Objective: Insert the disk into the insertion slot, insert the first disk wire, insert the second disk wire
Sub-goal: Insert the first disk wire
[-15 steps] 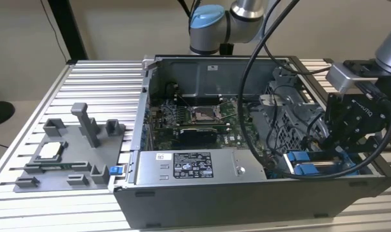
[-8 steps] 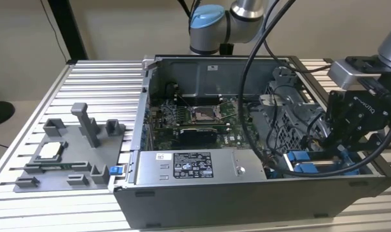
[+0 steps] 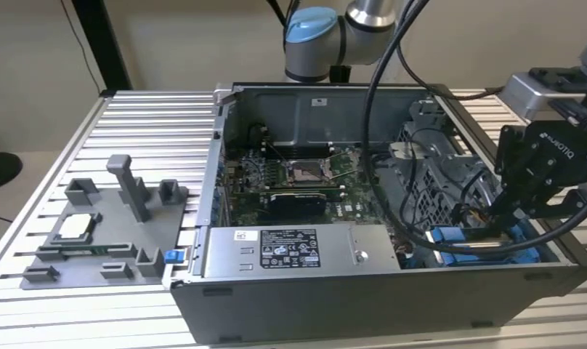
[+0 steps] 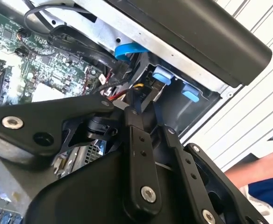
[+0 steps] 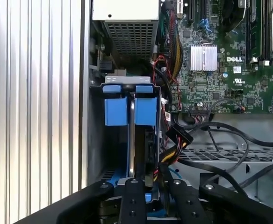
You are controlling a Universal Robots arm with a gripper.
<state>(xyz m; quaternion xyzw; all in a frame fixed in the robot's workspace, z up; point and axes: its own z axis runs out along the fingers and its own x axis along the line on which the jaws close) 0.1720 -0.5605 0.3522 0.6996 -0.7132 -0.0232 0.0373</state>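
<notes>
Hovering at the insertion slot [image 3: 447, 237], 4 o'clock in the exterior view: gripper [image 3: 497, 218], grip state can't tell. The disk [image 3: 479, 244] sits in it on edge, long axis 9-to-3.

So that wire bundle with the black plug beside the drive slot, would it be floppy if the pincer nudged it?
Probably floppy: the wire bundle curves loosely beside the insertion slot, so a nudge would likely just bend it aside. Its black plug looks rigid, likely the firmer place to grip. Thin wires suggest it's light.
</notes>
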